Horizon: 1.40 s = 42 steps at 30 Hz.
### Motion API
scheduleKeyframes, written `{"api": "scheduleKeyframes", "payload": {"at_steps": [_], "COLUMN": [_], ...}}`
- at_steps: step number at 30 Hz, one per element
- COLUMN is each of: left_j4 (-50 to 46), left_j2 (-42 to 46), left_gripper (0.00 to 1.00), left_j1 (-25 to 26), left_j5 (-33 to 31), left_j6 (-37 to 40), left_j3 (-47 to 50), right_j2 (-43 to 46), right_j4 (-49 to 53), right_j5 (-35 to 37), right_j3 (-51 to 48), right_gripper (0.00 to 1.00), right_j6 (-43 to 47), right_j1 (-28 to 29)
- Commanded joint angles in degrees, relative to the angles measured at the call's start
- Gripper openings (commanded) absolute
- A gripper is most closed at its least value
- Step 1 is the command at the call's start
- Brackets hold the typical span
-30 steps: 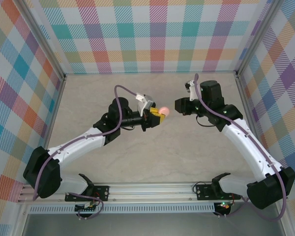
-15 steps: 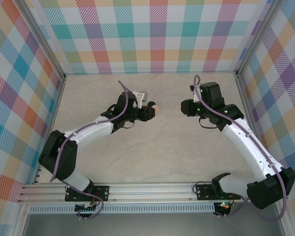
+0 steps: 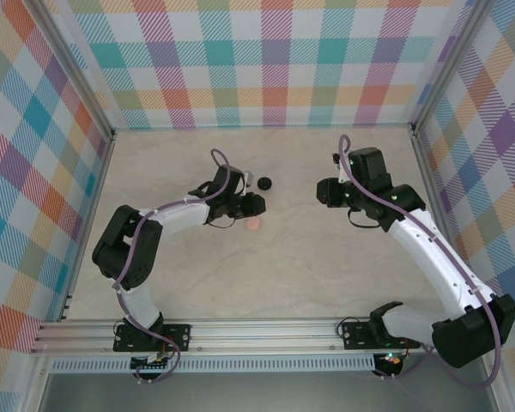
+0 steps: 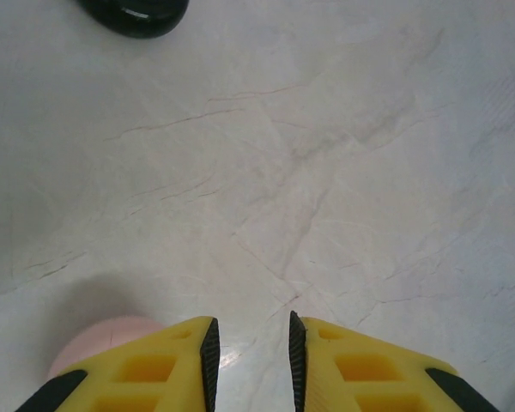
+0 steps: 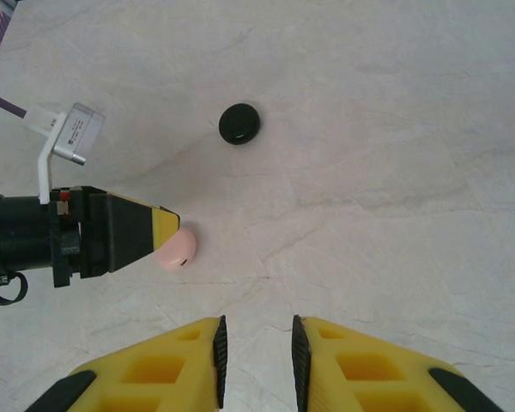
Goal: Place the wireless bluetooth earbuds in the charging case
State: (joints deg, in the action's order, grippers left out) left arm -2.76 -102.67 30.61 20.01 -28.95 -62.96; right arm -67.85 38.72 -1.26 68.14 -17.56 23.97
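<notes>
The charging case (image 3: pixel 253 223), a small pale pink round shell of smooth plastic, is seen lying on the pale marble-patterned desk (image 3: pixel 326 275), and its lid appears to be closed. It is placed just beside the outer side of one of the left fingers (image 4: pixel 211 356), at their tip, and not in the gap between them. These fingers are held a little apart, with only a narrow gap, and nothing is clamped in it. A second case, a small black round case (image 5: pixel 239 124) with a glossy top, is found ahead of the left fingers and well apart from them. It also seems to be closed.

The right fingers (image 5: pixel 220 352) are likewise kept narrowly apart and empty. Both cases lie ahead of them, the pink one nearer and the black one farther. Whether the wireless bluetooth earbuds are inside the closed cases cannot be told.

It is judged that the task is at an early step: no case is gripped and no lid is opened. For the next move, the gap of one pair of fingers must probably be widened and brought around the pink case. The case could then be held steady while its lid is lifted by the other pair. Care is needed, because so smooth a round shell may easily slide away on the desk.
</notes>
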Motion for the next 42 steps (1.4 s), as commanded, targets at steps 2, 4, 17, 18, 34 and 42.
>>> {"api": "scheduleKeyframes", "payload": {"at_steps": [2, 4, 17, 18, 34, 42], "left_j4": [-0.62, -0.61, -4.00, -4.07, -5.27, -10.29], "left_j2": [-0.33, -0.60, -3.15, -3.59, -1.90, 8.94], "left_gripper": [0.29, 0.29, 0.30, 0.30, 0.29, 0.42], "left_j1": [-0.46, -0.56, -0.57, -0.60, -0.63, -3.20], "left_j5": [-1.03, -0.77, -5.49, -5.59, -6.65, -16.84], "left_j6": [-0.56, -0.57, -0.64, -0.71, 0.68, 5.47], "left_j3": [-0.37, -0.07, 0.93, 0.78, -0.37, 2.92], "right_j2": [1.74, 1.85, 0.44, 0.44, 0.31, -1.44], "right_j4": [0.87, 0.94, 2.53, 2.51, 2.95, -1.06], "right_j5": [0.20, 0.29, 2.66, 2.58, 5.46, 20.35], "right_j3": [-1.66, -2.02, -2.30, -2.31, -2.70, -7.34], "right_gripper": [0.31, 0.31, 0.34, 0.34, 0.36, 0.44], "right_j6": [-0.91, -1.07, -1.42, -1.41, -1.83, -1.65], "right_j1": [-0.33, -0.31, -0.32, -0.27, -0.32, -1.44]}}
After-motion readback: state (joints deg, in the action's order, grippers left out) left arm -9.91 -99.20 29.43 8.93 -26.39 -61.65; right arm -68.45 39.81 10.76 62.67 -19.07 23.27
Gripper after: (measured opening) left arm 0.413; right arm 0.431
